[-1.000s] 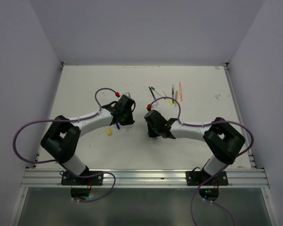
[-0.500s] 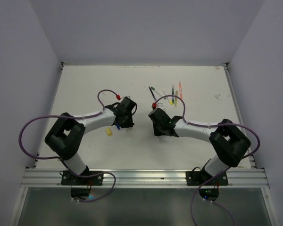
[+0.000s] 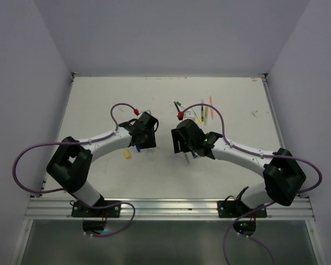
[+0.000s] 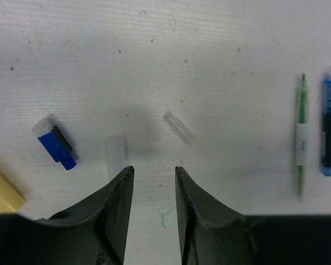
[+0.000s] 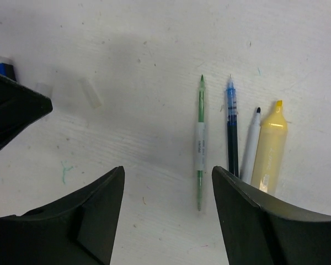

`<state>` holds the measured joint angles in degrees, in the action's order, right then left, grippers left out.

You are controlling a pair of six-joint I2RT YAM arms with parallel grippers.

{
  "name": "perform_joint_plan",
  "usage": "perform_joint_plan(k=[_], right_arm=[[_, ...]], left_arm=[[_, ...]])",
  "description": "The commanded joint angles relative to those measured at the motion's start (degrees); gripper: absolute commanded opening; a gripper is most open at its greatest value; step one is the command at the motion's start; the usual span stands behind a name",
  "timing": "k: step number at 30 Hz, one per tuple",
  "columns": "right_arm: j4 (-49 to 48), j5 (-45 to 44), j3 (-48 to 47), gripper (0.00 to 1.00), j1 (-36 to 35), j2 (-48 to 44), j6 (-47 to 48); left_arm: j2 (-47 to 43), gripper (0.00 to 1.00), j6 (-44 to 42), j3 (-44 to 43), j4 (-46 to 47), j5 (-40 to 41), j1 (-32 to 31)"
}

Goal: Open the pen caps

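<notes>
down on the white table [image 4: 220, 33], off their pens: a blue cap [image 4: 55, 146] with a pale end, lying tilted at the left of the left wrist view. just below and left of it, a yellow cap [image 4: 3, 190], cut by the picture's edge. right of the blue one, a clear cap [image 4: 116, 154], right at the tip of one finger [image 4: 118, 204], touching or not impossible to tell. further ahead and to the right, a second clear cap [image 4: 179, 127], tilted, apart from both fingers.

well to the right of the caps, side by side and not touching: a green pen [image 4: 301, 135] with a white band, then a blue pen [image 4: 328, 127], tips bare. from the right wrist, two more past the blue one: a white pen [image 5: 251, 143] with a dark tip and a yellow highlighter [image 5: 270, 146], close together, also uncapped.

left gripper [image 4: 153, 179] parted by a narrow gap, holding nothing, only bare surface and a small green scribble [image 4: 163, 215] between the jaws. right gripper [image 5: 166, 176] spread wide, empty as well, the near end of the green pen showing in the gap but lying flat on the table, gripped by neither finger.

from above, both grippers near the middle of the table, facing each other, close but apart. farther back, an orange-red pen [image 3: 211, 106] among a few other thin ones too small to tell apart.
</notes>
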<state>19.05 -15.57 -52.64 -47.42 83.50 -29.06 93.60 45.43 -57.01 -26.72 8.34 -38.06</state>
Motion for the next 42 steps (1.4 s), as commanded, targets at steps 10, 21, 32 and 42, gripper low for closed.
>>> perform_joint_plan(k=[10, 21, 32, 42], right_arm=[[-3.8, 3.0, -9.5, 0.65, 10.7, 5.0, 7.8], [-6.2, 10.7, -23.2, 0.5, 18.1, 25.2, 16.2], [-6.7, 15.3, -31.5, 0.53, 19.0, 36.9, 18.1], [-7.3, 13.3, -31.6, 0.22, 17.4, 40.3, 17.0]], left_arm=[[-19.3, 0.73, -1.0, -1.0, -1.8, 6.5, -0.3], [-32.9, 1.0, -3.9, 9.3, 4.3, 12.6, 0.3], [-36.7, 1.0, -5.4, 13.1, 5.0, 14.1, 0.4], [-35.5, 1.0, -5.8, 13.6, 6.2, 14.2, 0.4]])
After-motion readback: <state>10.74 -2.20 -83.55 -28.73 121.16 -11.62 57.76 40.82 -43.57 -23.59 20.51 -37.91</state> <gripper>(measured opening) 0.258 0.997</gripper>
